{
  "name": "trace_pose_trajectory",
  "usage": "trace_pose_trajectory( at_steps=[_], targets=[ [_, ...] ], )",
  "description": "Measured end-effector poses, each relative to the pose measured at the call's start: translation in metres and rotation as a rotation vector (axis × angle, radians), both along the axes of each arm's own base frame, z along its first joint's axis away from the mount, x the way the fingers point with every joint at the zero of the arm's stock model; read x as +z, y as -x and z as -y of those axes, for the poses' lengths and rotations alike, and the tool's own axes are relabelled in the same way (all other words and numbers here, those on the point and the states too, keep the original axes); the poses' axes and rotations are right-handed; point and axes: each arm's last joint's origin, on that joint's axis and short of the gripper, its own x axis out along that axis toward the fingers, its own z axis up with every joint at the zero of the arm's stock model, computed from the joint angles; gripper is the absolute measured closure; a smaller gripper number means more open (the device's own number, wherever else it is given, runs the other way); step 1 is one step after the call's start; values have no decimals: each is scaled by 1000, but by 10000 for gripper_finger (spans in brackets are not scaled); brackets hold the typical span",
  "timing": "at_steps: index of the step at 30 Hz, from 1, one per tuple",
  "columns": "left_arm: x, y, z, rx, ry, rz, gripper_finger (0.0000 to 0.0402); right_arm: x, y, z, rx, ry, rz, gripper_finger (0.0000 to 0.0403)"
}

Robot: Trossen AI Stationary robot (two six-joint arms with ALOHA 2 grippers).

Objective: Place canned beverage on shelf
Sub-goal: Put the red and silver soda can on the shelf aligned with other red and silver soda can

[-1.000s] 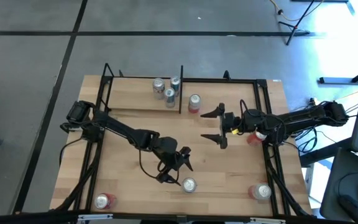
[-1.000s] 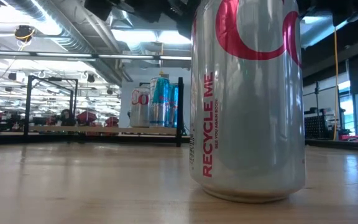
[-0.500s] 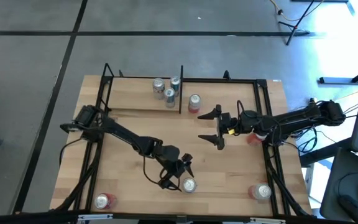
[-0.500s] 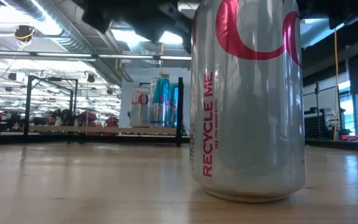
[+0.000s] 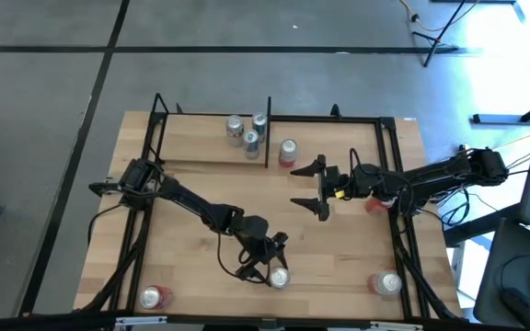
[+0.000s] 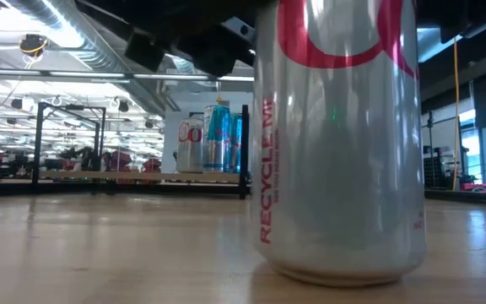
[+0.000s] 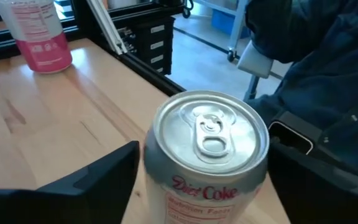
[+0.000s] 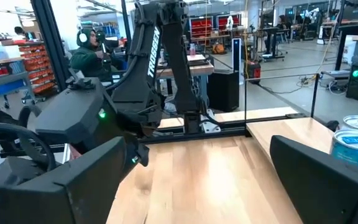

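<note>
Silver can [image 5: 279, 276] between spread left claw [image 5: 267, 260] (grip unconfirmed), base cut off, right claw [image 5: 316, 188] released

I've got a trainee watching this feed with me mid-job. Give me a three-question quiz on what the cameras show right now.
1. True or false: the left gripper has its fingers on either side of the Diet Coke can, which stands upright on the table.
2. How many cans already stand on the shelf? A) one B) three C) five
3. Fill in: the right gripper hangs open over the table's middle, nearest the can just ______ the shelf's end post.

Key: 1 true. 2 B: three cans are grouped at the shelf's right end. 3 beyond (it stands on the table, outside the shelf).
</note>
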Motion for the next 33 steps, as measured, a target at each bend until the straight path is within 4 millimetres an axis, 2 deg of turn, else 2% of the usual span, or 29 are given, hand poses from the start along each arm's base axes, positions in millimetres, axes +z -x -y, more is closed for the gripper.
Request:
trace_pose_trajectory(
  at_steps=[7, 12, 17, 20, 24, 29, 33],
  targets=[
    [2, 1, -2, 7, -9, -9, 169, 0, 0, 0, -10, 0, 0, 17],
    [17, 8, -7, 15, -29, -43, 174, 0, 0, 0, -9, 1, -4, 17],
    [45, 25, -13, -8, -63, -33, 171, 0, 0, 0, -9, 2, -4, 17],
    [56, 45, -27, 5, -62, -16, 170, 0, 0, 0, -9, 2, -4, 17],
    [63, 82, -61, 91, -71, 13, 169, 0, 0, 0, -9, 2, -4, 17],
    [47, 119, -97, 193, -66, 15, 169, 0, 0, 1, -12, 7, -4, 17],
    [28, 133, -115, 248, -57, -44, 168, 0, 0, 1, -20, 7, 0, 17]
  ],
)
